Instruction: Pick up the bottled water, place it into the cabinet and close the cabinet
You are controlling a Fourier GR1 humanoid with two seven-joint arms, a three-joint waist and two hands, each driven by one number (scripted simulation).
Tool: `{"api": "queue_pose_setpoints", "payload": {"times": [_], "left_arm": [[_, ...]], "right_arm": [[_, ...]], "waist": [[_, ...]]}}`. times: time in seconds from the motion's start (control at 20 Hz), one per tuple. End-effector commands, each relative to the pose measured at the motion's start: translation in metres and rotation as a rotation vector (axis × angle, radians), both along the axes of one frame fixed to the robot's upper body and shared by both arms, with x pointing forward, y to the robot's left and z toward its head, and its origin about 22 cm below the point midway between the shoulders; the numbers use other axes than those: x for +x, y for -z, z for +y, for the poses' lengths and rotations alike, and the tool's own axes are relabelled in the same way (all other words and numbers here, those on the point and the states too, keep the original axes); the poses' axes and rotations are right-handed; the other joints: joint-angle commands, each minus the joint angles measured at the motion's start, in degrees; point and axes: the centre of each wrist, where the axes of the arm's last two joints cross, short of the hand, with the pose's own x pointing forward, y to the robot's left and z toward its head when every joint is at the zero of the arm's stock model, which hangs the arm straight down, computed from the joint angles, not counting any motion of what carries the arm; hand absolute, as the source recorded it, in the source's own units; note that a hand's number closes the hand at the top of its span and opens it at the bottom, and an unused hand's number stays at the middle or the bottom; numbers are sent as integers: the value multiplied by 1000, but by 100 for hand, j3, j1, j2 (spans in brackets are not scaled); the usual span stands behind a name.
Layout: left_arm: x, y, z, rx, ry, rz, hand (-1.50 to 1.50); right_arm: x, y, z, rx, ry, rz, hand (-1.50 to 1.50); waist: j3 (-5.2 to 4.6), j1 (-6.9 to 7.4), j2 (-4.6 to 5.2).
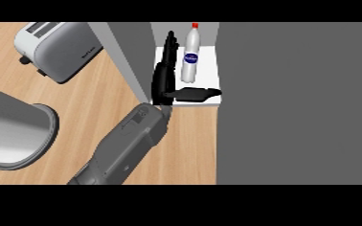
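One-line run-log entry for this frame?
bottled water: in cabinet, standing | hand: open beside bottle, not holding | cabinet: open | toaster: on counter

Wooden counter (84,110) (toaster (60,50) upper-left)

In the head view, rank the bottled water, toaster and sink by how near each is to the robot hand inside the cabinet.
From the robot hand:
1. Bottled water, just to its right on the white cabinet shelf.
2. Toaster, to the left on the wooden counter.
3. Sink, at the far-left edge, lower down.

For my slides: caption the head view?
Bottle stands inside the cabinet; open hand beside it.
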Motion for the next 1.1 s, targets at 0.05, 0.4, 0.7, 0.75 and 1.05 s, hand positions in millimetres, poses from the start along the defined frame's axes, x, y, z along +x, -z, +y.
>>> {"api": "queue_pose_setpoints", "payload": {"times": [0.05, 0.4, 0.7, 0.75, 1.05], "left_arm": [[-45, 11, -7, -65, 32, 18, -150], [-118, 17, -10, -128, 88, 25, -150], [-149, 21, 23, -132, 190, 36, 150], [-155, 17, 26, -122, 194, 20, 150], [-188, 19, 75, -65, 172, 31, 150]], "right_arm": [[-10, -29, 22, -52, -6, -57, -150], [-6, -28, 22, -75, 8, -49, -150], [-6, -36, 34, -112, -107, -32, 150], [-2, -26, 21, -136, -105, -33, 150], [0, -38, 31, -133, -192, -4, 150]], "waist": [[3, 75, 1], [4, 120, 8], [0, 91, 19], [6, 89, 18], [-1, 129, 24]]}}
